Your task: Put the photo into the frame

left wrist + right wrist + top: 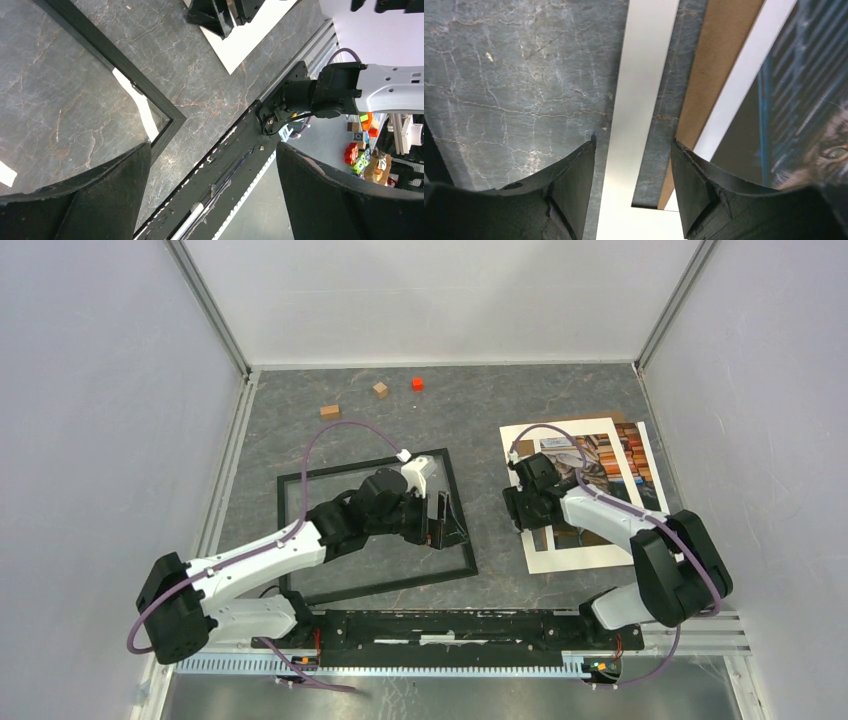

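The photo (605, 462) lies at the right of the bench (420, 420), well apart from the frame (281, 530), with its long axis pointing away from the arm bases. The right fingers (569, 185) are nearer to it. They stand apart and empty, astride the left strip of the white mat (639, 75), and the photo lies further right. The left fingers (100, 200), spread wide and empty, hover over the frame's right edge.

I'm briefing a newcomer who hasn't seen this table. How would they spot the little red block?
On the grey table, look to the far edge by the back wall. Three little blocks lie there; the red block is rightmost, its neighbours are two brown blocks.
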`<state>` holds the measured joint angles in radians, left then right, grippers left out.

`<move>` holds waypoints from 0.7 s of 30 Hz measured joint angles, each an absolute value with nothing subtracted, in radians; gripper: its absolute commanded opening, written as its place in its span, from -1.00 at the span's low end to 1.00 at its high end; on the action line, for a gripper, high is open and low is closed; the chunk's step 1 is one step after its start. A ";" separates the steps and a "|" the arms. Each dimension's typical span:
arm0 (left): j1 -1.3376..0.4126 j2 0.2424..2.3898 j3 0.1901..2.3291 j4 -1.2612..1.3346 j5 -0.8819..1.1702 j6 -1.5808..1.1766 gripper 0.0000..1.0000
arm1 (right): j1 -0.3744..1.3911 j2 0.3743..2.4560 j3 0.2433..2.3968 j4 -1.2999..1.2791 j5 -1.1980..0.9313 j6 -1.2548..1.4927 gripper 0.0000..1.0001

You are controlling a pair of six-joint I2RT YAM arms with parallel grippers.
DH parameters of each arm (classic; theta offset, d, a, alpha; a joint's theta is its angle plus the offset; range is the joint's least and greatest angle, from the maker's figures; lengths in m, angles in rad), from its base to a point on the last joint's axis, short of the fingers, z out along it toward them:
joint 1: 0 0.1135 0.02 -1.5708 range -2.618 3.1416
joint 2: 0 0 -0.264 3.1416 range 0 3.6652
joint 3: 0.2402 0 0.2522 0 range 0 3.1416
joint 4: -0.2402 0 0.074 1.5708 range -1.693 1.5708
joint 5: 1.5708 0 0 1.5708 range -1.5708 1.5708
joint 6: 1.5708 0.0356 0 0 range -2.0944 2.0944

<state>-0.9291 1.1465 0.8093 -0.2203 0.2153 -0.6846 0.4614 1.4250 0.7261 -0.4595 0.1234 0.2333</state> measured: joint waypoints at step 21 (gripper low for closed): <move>-0.832 1.432 0.747 0.167 0.293 -0.967 0.90 | 0.410 1.254 0.633 -0.375 0.059 0.250 0.29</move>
<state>-0.8318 1.4319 0.7471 0.1669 0.2932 -0.9668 0.4095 1.2541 0.6327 -0.3752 0.0593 0.2501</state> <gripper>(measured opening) 0.981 0.640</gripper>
